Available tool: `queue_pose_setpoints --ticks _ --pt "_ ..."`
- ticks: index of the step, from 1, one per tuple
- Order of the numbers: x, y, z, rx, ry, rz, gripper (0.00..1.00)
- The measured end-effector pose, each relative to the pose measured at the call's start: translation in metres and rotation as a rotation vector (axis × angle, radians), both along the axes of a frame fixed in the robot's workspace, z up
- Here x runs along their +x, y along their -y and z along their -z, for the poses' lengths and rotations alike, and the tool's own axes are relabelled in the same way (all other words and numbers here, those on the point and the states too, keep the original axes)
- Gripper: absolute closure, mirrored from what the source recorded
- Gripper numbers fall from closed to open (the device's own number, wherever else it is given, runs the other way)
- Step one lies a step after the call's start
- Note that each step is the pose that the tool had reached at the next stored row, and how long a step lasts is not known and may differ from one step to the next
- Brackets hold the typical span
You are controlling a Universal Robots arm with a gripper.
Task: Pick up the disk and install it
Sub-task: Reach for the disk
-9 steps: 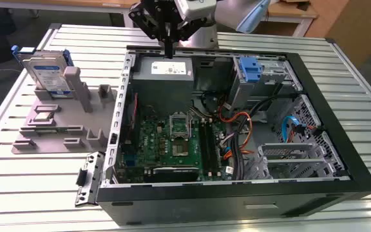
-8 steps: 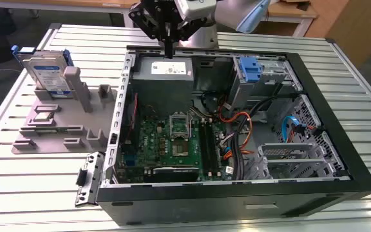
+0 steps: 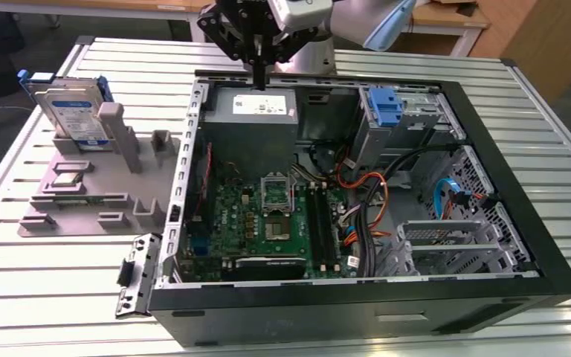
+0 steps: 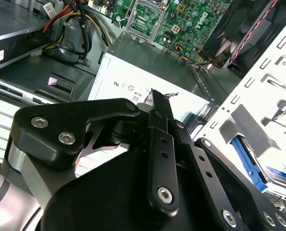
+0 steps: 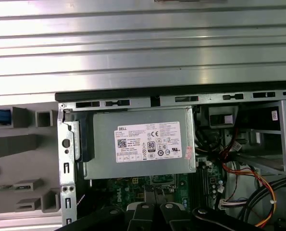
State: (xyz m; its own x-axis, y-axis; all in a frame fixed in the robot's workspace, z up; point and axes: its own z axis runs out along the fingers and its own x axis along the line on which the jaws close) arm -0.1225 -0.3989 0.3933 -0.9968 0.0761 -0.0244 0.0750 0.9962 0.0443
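Observation:
The disk [image 3: 72, 111] stands on edge in a grey holder [image 3: 87, 193] on the slatted table, at the exterior view's left of the open computer case [image 3: 494, 171]. It is silver with a white-and-blue label and a blue frame. A strip of its blue frame and label also peeks out in the second wrist view, where the disk [image 4: 272, 175] sits behind the holder. My gripper [image 3: 261, 78] hangs over the far edge of the case, just above the power supply [image 3: 256, 111], well apart from the disk. Its fingers [image 4: 159, 98] are pressed together with nothing between them.
Inside the case lie the green motherboard [image 3: 265, 216], bundled cables [image 3: 365, 193], a blue latch on a metal cage [image 3: 385, 108] and a perforated drive cage [image 3: 444, 242]. The grey power supply with its white label [image 5: 143, 144] sits directly under the wrist.

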Motion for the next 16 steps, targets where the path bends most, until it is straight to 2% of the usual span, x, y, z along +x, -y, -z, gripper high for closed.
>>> queue_pose_setpoints --ticks 16 --pt "-0.0121 0.0000 0.0000 0.0001 0.0004 0.000 0.89"
